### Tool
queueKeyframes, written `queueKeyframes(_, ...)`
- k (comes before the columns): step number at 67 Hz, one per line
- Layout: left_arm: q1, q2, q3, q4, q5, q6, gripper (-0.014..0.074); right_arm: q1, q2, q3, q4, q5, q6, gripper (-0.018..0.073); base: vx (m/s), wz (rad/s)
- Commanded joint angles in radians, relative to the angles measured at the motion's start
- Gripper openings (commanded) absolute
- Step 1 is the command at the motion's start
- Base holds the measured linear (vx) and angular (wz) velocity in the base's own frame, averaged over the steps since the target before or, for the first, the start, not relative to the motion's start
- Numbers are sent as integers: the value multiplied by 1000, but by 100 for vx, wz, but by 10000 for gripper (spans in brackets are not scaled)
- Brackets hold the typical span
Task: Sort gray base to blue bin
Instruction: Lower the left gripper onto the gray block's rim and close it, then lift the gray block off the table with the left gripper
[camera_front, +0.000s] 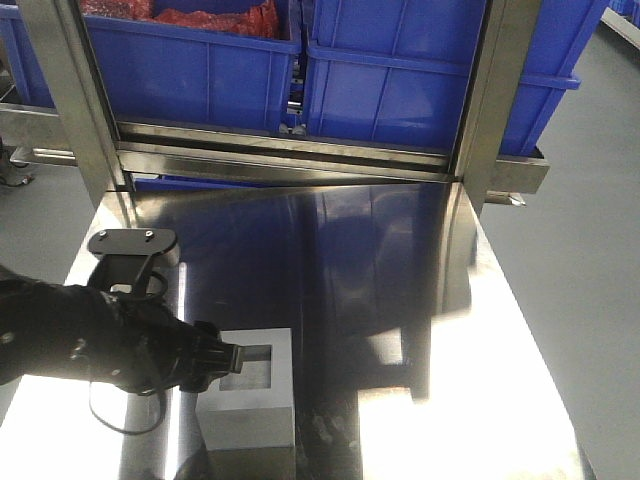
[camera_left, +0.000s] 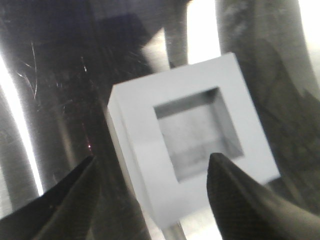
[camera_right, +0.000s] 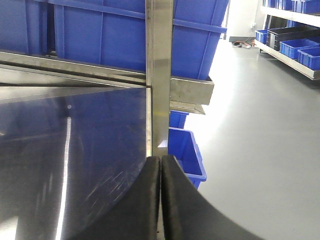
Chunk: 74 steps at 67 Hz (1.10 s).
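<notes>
**One finger over the hollow's edge, one outside the wall**

One gray block (camera_front: 250, 385) (camera_left: 140, 135) sits on the shiny steel table (camera_front: 400, 300), its square hollow facing up. The left gripper (camera_front: 225, 358) (camera_left: 154, 157) reaches the block from the block's left side. Its fingers are parted at a middling width and reach toward either side of one wall of the block. In the left wrist view, one fingertip (camera_left: 225, 175) lies over the edge of the hollow, and the other (camera_left: 80, 185) lies over bare table just outside the block. Whether either finger presses on the wall cannot be told, and the block rests flat on the table.

Well beyond the block, past the far edge of the table, a blue bin (camera_front: 400, 90) stands on a steel rack (camera_front: 300, 150). A second bin (camera_front: 190, 70) stands beside it, farther to the block's left, with something red inside.

The right gripper (camera_right: 160, 200) is far off to the block's right, pointing toward the table's far right corner by an upright post (camera_right: 159, 75). Its two fingers are pressed together with nothing between them. Beyond that corner a small blue crate (camera_right: 185, 155) sits on the gray floor.
</notes>
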<state>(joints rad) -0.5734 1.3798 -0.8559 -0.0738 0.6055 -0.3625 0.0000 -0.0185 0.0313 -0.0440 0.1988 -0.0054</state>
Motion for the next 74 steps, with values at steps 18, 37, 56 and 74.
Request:
queueKeyframes(18, -8, 131, -120, -1, -15, -48, 450, -5, -8, 6, -8, -73, -7, -5, 0, 0)
queueKeyframes(37, -8, 155, -129, 1, 27, -71, 448, -5, -8, 6, -8, -73, -7, -5, 0, 0)
queueKeyframes(56, -8, 178, -129, 0, 43, -71, 366, -5, -8, 6, -8, -72, -7, -5, 0, 0)
queueKeyframes(74, -8, 186, -129, 1, 56, -70, 117, -5, -8, 6, -8, -72, -7, -5, 0, 0)
